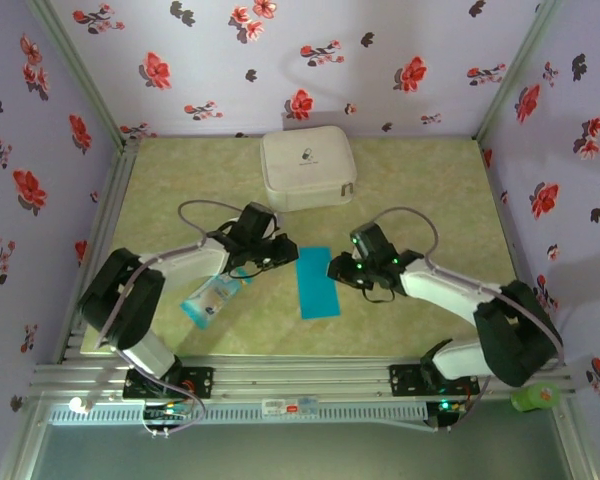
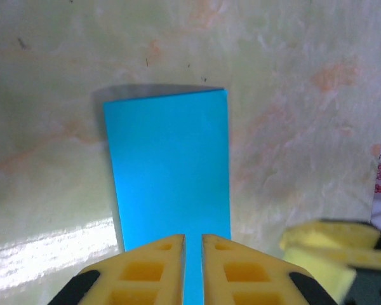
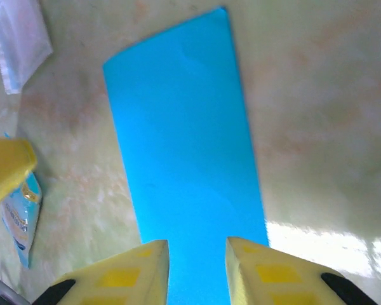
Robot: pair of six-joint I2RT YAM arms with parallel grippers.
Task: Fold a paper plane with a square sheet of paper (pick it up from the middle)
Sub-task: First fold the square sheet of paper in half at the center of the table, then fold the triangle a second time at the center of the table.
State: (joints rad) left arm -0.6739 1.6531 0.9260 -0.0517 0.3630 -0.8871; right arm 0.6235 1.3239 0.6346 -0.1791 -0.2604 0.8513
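Note:
The bright blue sheet of paper point(image 1: 316, 282) lies flat on the table as a long narrow rectangle, folded in half, between the two arms. In the left wrist view the sheet of paper point(image 2: 171, 171) runs away from my left gripper point(image 2: 193, 244), whose yellow fingers stand over its near end with only a thin slit between them. My left gripper point(image 1: 283, 255) sits at the sheet's upper left edge. My right gripper point(image 1: 337, 270) is at its right edge. Over the sheet of paper point(image 3: 184, 140), my right gripper point(image 3: 197, 254) stands open with nothing held.
A pale blue-and-white plastic packet point(image 1: 212, 297) lies left of the sheet, under the left arm. A small whitish translucent square point(image 3: 19, 38) rests beyond it. A white zipped case point(image 1: 307, 168) stands at the back centre. Flowered walls close in three sides.

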